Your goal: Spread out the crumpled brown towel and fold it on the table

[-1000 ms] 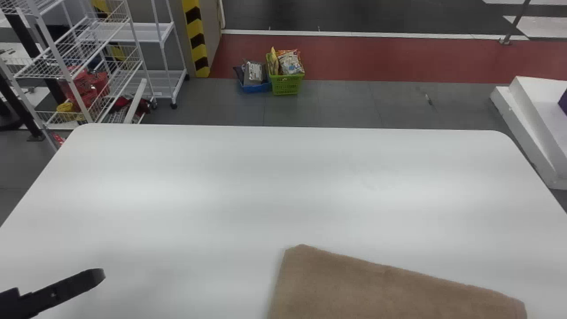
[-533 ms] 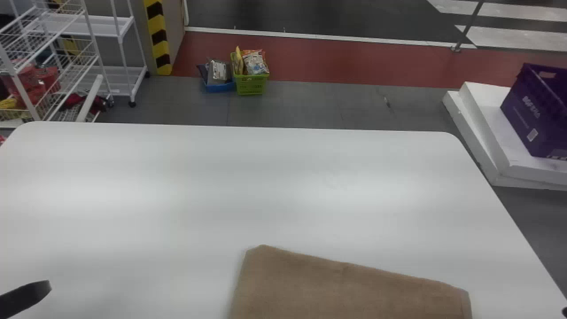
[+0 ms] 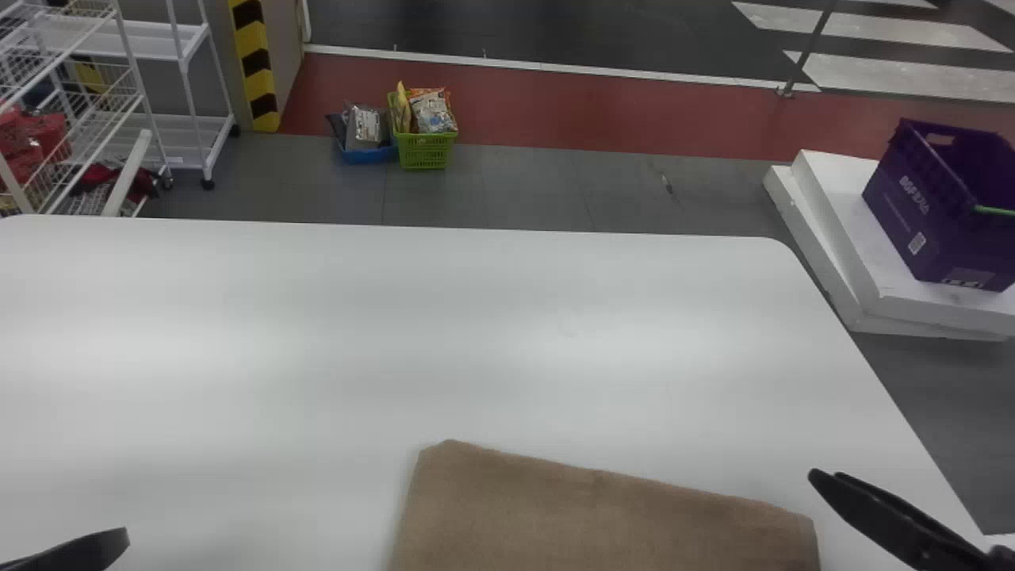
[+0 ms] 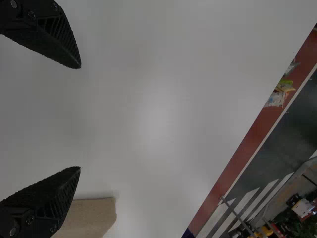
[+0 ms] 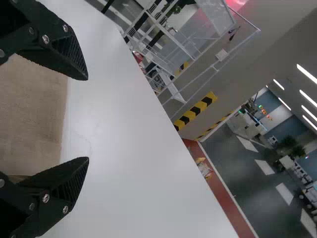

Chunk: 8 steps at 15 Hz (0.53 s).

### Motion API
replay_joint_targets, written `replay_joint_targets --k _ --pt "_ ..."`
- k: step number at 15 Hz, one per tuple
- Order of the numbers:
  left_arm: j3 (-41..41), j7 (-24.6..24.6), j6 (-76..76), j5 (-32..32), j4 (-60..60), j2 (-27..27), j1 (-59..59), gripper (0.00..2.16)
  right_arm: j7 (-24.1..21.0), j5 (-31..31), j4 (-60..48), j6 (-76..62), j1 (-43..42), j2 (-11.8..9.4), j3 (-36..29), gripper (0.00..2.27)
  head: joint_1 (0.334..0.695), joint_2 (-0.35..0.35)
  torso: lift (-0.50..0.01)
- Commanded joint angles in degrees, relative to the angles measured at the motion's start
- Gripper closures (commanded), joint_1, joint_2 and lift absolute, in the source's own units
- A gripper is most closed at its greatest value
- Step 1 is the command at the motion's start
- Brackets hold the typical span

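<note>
Your brown towel (image 3: 607,515) lies on the table (image 3: 476,333), its near part cut off. Your left gripper (image 3: 87,549), left of it, gapes; your right gripper (image 3: 827,475), also parted, is nearer the towel's right edge than before.

The brown towel (image 3: 610,519) — flat and nearly smooth — lies on the white table (image 3: 476,333).
</note>
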State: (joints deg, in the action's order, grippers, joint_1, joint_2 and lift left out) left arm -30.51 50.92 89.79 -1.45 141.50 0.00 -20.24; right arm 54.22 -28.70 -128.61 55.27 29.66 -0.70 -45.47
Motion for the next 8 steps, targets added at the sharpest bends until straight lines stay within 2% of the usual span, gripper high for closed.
replay_joint_targets --k 1,2,3,4,8 --pt "-0.2 -0.1 0.2 0.3 0.5 -0.1 -0.1 0.08 -1.0 0.4 -0.8 -1.2 0.7 0.8 3.5 1.63 0.695 -0.138 -0.127" --pt "-0.3 -0.4 0.2 0.6 0.5 -0.1 -0.1 0.08 -1.1 0.2 -1.3 2.7 0.8 0.8 3.9 1.96 0.695 -0.118 -0.127" --pt "-0.3 -0.4 0.2 0.9 0.5 -0.1 -0.1 0.08 -0.9 -0.3 -2.3 5.7 1.6 0.8 3.9 2.05 0.695 -0.099 -0.127" --pt "-0.2 -0.5 0.2 1.2 0.2 -0.1 -0.1 0.08 -0.8 -0.7 -3.5 9.0 2.4 0.8 3.8 2.05 0.695 -0.064 -0.127" --pt "0.6 -1.3 0.2 1.7 -1.8 -0.1 1.5 0.08 3.2 -1.1 -7.2 27.7 2.8 0.8 -0.9 2.05 0.695 0.0 -0.127"
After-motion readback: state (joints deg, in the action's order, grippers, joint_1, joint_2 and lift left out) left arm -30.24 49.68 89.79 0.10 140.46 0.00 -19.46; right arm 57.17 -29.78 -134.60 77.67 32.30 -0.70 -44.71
